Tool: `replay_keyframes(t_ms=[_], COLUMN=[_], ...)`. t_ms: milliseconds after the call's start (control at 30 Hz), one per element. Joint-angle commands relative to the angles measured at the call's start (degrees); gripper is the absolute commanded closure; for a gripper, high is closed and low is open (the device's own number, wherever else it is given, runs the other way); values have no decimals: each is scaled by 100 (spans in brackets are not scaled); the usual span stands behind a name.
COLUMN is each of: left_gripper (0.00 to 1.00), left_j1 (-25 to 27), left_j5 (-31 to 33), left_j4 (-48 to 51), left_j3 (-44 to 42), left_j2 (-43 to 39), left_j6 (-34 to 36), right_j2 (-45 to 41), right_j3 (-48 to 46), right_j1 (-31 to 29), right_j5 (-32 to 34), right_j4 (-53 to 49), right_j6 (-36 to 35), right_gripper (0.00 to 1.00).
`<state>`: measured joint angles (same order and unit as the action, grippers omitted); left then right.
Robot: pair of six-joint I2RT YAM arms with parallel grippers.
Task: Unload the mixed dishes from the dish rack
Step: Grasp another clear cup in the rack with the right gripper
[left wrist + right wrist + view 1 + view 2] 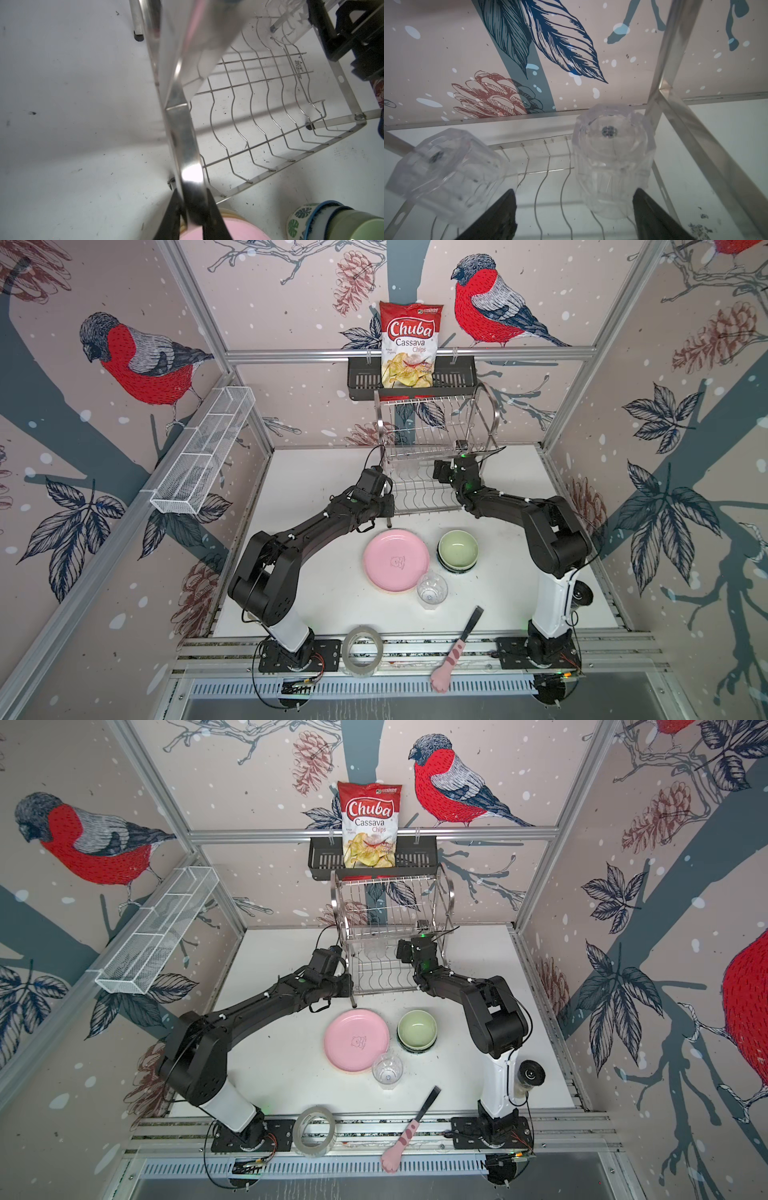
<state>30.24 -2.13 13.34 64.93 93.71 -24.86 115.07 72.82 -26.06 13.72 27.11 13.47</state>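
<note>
Steel is what the left claw [192,207] has hold of: its black fingers are nearly together, pinched on either face of the flat side band of the dish rack [180,133], low down near the front corner. To my eye it is steadying the rack, not taking a dish.

The right claw [573,191] stands wide apart and grips nothing. It is reaching in over the lower shelf, where a clear glass [612,166] sits base up on the wavy wires. That glass lies ahead of the claw and partly between the fingers, nearer one of them, with no contact that I can make out. A second glass [446,176] leans over just beside it on the same shelf.

Further out, the upper shelf looks bare in both top views. On the tabletop [316,597] in front of the rack lies the pink plate [395,559], with paler rims showing beneath it. The pale green bowl [458,548] is nested on the blue-patterned bowl [324,207] and the leaf-print bowl [299,218]. A third glass [432,589] stands touching or just beside the plate stack.

I judge the job nearly finished: plates, bowls and one glass are out, and two glasses are left.
</note>
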Motion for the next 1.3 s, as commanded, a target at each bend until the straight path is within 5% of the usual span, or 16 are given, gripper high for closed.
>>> replay_keyframes(t_ms=[0, 467, 1267], left_gripper=[86, 86, 86], left_j1=[-6, -8, -1], left_j5=[-363, -424, -480], left_j4=[89, 24, -17], left_j3=[-37, -170, -101], left_j2=[-96, -126, 14], left_j6=[-209, -210, -230], right_j2=[235, 1033, 1295], right_j3=[351, 1560, 1630], right_j1=[80, 283, 262], right_j5=[18, 0, -864], right_j4=[-277, -1112, -1196], right_j6=[151, 374, 368], right_gripper=[12, 1, 61])
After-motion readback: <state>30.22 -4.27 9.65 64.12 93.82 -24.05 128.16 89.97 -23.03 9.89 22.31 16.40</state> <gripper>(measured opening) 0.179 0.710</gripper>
